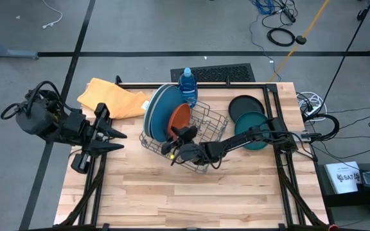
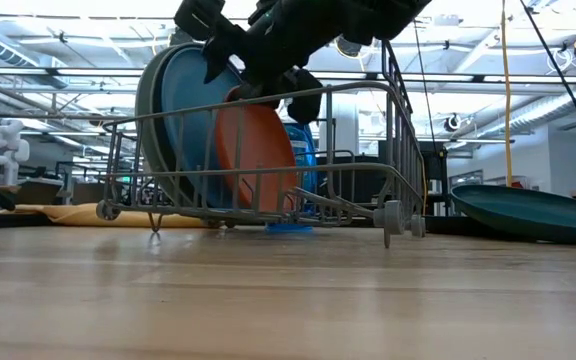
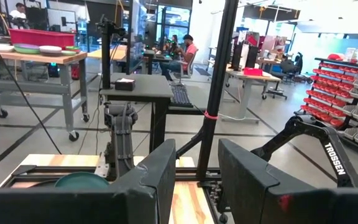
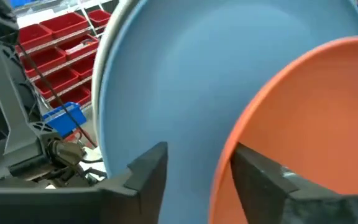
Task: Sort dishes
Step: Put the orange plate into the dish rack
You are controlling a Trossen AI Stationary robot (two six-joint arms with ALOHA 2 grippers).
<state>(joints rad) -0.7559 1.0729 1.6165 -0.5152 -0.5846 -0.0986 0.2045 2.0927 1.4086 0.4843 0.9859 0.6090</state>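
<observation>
An orange plate (image 1: 180, 117) stands on edge in the wire rack (image 1: 214, 122), leaning on a large blue plate (image 1: 162, 106) that stands upright behind it. My right gripper (image 4: 194, 168) is open at the orange plate's upper rim (image 2: 268, 100), with that rim in the gap between its fingers. A black plate (image 1: 244, 104) and a dark teal plate (image 1: 254, 123) lie flat on the table at the right. My left gripper (image 1: 117, 136) waits open over the table's left side, holding nothing. My right gripper reaches in level from the table's right side. One finger (image 4: 272, 180) stands close in front of the orange plate's face beside its rim (image 4: 229, 165), the other (image 4: 145, 171) before the blue plate. I cannot tell whether either touches. The plate rests in the rack.
A blue water bottle (image 1: 187, 83) stands just behind the rack. A folded yellow cloth (image 1: 111, 97) lies at the far left. Bare wood (image 1: 185, 199) spans the table's near half. The teal plate (image 2: 528, 212) lies right of the rack.
</observation>
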